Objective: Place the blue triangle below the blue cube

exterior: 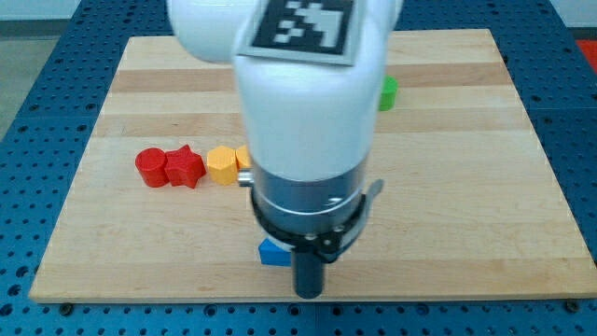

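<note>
A small blue block (272,252) shows at the view's lower middle, mostly hidden behind my arm, so I cannot tell its shape. No second blue block is visible; the arm covers the board's centre. My rod (309,276) hangs just right of the blue block, and my tip (309,295) sits near the board's bottom edge, slightly below and to the right of the block, close to it. I cannot tell whether they touch.
A red cylinder (150,168) and a red star (185,167) sit side by side at the view's left. A yellow hexagon (221,164) and another yellow block (243,158) follow to their right. A green block (388,92) peeks out at the upper right.
</note>
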Controlling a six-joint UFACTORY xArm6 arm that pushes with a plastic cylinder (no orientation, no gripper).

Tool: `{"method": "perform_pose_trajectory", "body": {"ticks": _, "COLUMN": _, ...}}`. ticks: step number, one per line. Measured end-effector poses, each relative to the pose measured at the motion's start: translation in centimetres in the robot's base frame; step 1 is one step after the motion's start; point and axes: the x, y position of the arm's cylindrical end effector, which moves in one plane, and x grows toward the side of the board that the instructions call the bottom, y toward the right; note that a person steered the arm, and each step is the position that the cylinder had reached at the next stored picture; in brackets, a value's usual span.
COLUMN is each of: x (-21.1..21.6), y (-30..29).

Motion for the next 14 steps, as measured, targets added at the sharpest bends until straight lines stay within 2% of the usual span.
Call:
{"method": "perform_pose_trajectory", "body": {"ticks": 2, "x": -0.9, "y": -3.2}}
{"method": "perform_pose_trajectory", "body": {"ticks": 9, "x": -7.7, "y": -2.7}}
{"method": "perform_pose_trajectory", "body": {"ticks": 14, "x": -8.8, "y": 2.1}}
